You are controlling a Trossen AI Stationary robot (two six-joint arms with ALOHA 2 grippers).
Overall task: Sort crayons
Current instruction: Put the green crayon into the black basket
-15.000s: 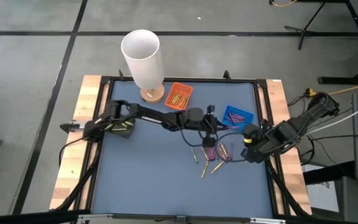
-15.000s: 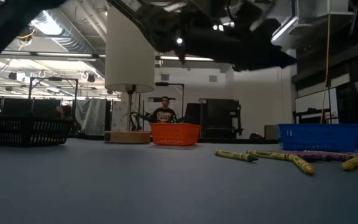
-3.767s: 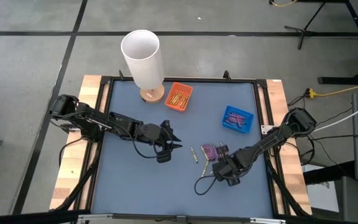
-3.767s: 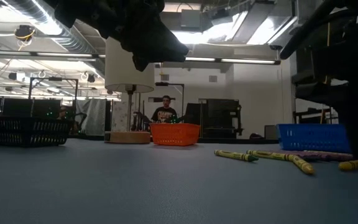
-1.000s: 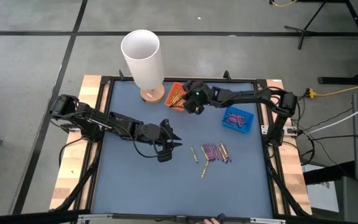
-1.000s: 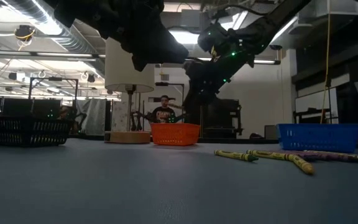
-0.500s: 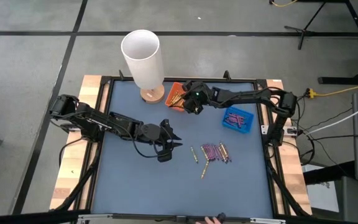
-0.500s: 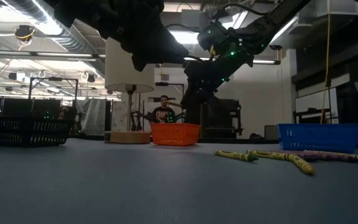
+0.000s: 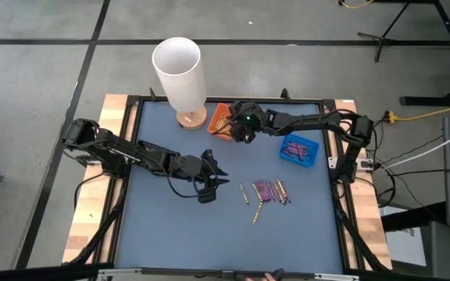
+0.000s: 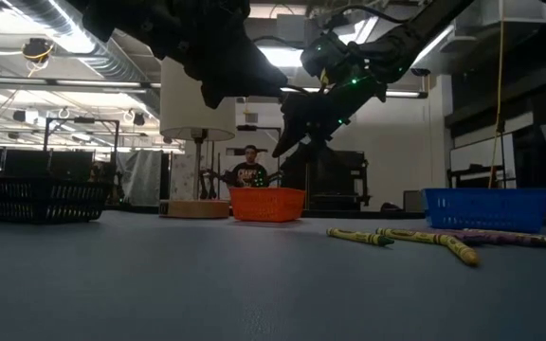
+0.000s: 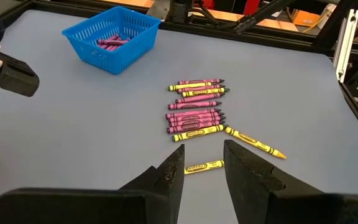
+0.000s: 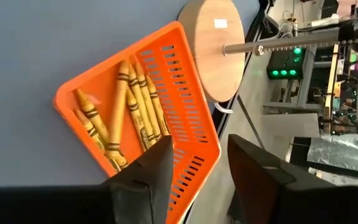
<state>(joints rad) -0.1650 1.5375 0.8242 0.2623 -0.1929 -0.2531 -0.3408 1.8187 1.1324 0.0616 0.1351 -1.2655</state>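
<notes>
Orange mesh is what I see under my right gripper [image 9: 233,131]: its fingers stand apart and empty above the orange basket [image 12: 185,118] of yellow crayons [image 12: 132,112], close by the lamp's round wooden base [image 12: 214,46]. My left gripper [image 11: 202,163], fingers parted with nothing between them, hovers mid-table facing the loose crayons [image 11: 196,114], purple and yellow, with the blue basket [image 11: 114,36] of purple ones beyond. Grey-blue matting covers the table [image 9: 178,226], and a person sits in the workshop behind.
</notes>
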